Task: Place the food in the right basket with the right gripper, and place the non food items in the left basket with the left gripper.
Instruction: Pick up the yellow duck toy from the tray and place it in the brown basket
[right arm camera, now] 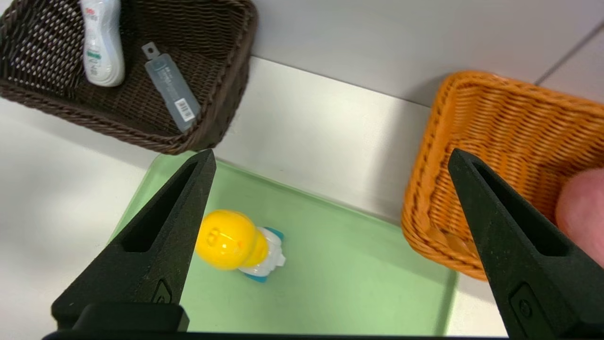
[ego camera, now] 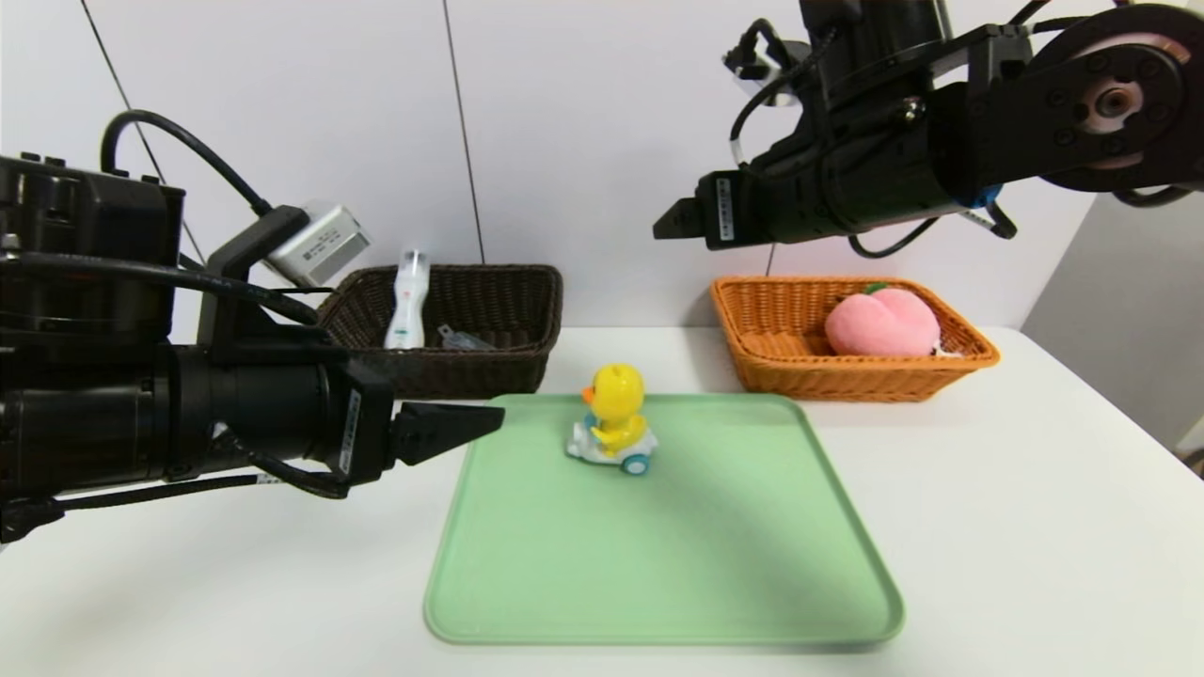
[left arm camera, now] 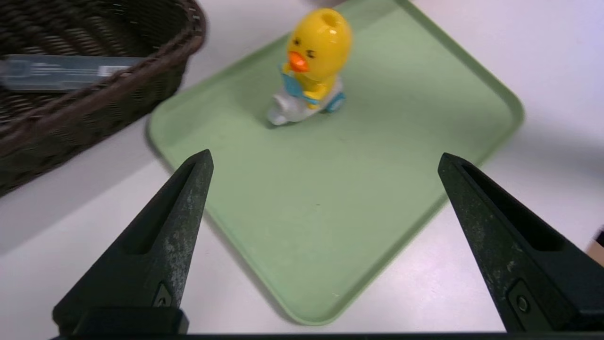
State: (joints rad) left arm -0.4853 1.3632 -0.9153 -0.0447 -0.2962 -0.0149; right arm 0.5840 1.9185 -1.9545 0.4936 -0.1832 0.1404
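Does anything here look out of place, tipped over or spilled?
Nothing is spilled or damaged. The white bottle leans upright against the wall of the dark basket rather than lying flat like the grey case. The duck toy stands alone on the green tray; the peach sits in the orange basket.

a white tabletop (ego camera: pixel 1035 527) stands against a plain white wall (ego camera: pixel 583 132). thin dark lines run down the wall. a grey wall part (ego camera: pixel 1129 310) shows at the right.
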